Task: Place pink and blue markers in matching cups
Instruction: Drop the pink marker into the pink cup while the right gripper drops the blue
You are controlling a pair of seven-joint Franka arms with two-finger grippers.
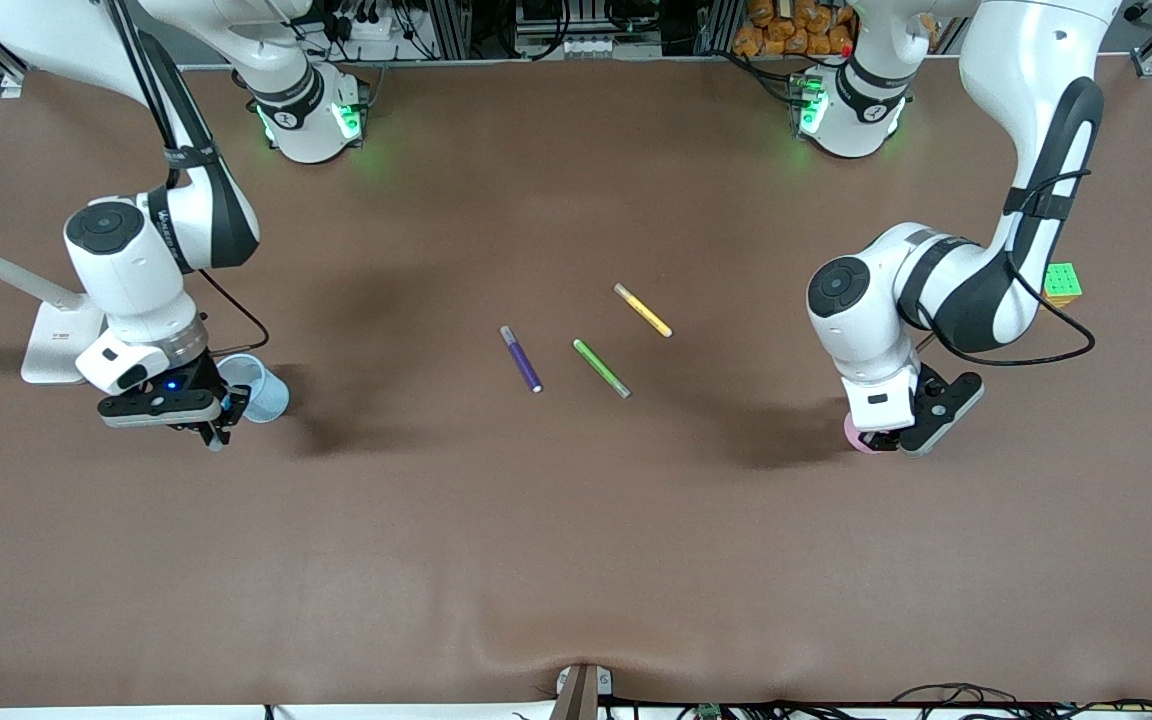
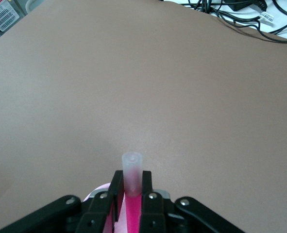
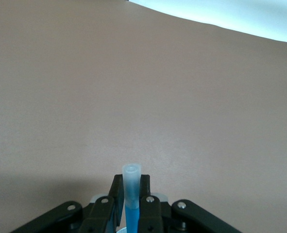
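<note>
My left gripper [image 1: 884, 438] hangs over the pale pink cup [image 1: 854, 432] toward the left arm's end of the table. It is shut on the pink marker [image 2: 132, 167], which stands upright with its pale end up between the fingers of the left gripper [image 2: 132, 178]. The pink cup's rim [image 2: 97, 191] shows just under the hand. My right gripper [image 1: 211, 434] hangs by the pale blue cup [image 1: 256, 388] toward the right arm's end. The right gripper [image 3: 132, 181] is shut on the blue marker [image 3: 132, 216], greyish end up, and the blue cup's rim [image 3: 100, 198] peeks out beneath. Both markers' lower ends are hidden.
A dark purple pen [image 1: 521, 358], a green pen [image 1: 601, 368] and a yellow pen [image 1: 642, 310] lie loose in the middle of the table. A colour cube [image 1: 1063, 284] sits near the left arm's elbow. A white stand [image 1: 58, 342] stands beside the right arm.
</note>
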